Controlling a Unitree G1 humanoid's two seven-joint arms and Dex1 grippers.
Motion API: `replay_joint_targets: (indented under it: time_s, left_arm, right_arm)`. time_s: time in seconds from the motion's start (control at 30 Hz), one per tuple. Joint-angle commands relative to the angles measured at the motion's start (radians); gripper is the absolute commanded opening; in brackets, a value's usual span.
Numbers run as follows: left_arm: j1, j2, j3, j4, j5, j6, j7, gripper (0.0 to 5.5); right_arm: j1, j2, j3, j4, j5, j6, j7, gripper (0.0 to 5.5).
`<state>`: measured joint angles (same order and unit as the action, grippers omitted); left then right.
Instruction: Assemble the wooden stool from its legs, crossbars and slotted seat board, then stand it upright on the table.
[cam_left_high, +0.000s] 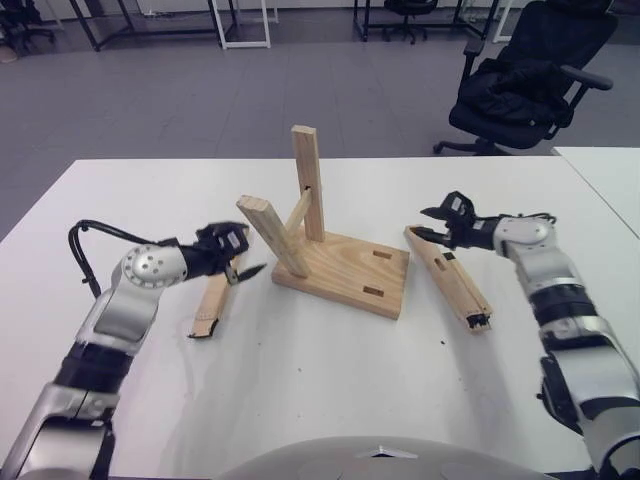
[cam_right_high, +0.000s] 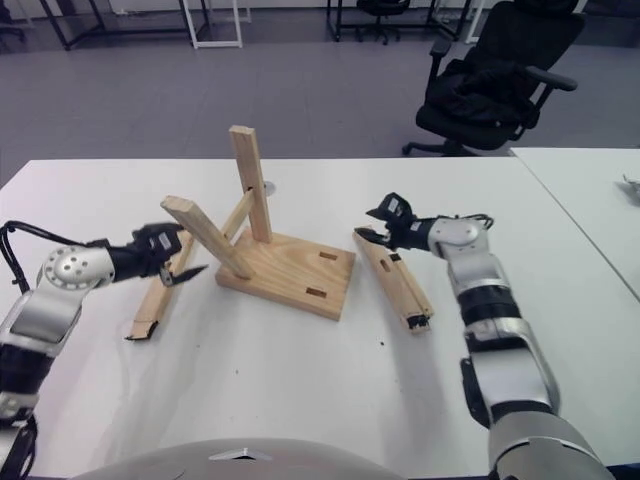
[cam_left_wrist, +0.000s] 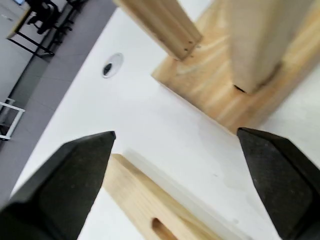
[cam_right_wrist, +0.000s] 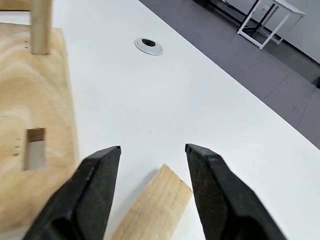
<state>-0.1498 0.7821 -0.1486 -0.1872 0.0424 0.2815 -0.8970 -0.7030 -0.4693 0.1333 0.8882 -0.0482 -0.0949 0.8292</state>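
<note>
Hovering our spread left tool over one loose pale wooden leg, spread right tool over a second loose leg; slotted wooden seat board lies slots-up, likely for insertion.

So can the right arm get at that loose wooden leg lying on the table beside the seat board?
Probably yes. The right arm has its jaws open right at the far end of the loose leg, which lies flat and apart from the seat board, with nothing in between.
</note>
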Motion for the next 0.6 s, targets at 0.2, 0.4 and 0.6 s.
replay_joint_targets:
  time_s: [0.2,0.4,0.6]
  left_arm:
    - [-0.088,-0.151,-0.144,0.171,0.09,0.089,0.1,4.49]
    - [-0.25,-0.347,-0.158,0.503,0.1,-0.067,0.234,4.49]
    - [-0.292,-0.432,-0.131,0.635,0.071,-0.169,0.272,4.49]
  right_arm:
    - [-0.112,0.079,0.162,0.357,-0.201,-0.209,0.085,2.41]
    - [-0.034,0.055,0.066,0.263,-0.054,-0.234,0.297,2.41]
    - [0.262,0.059,0.036,-0.184,0.015,-0.118,0.207,2.41]
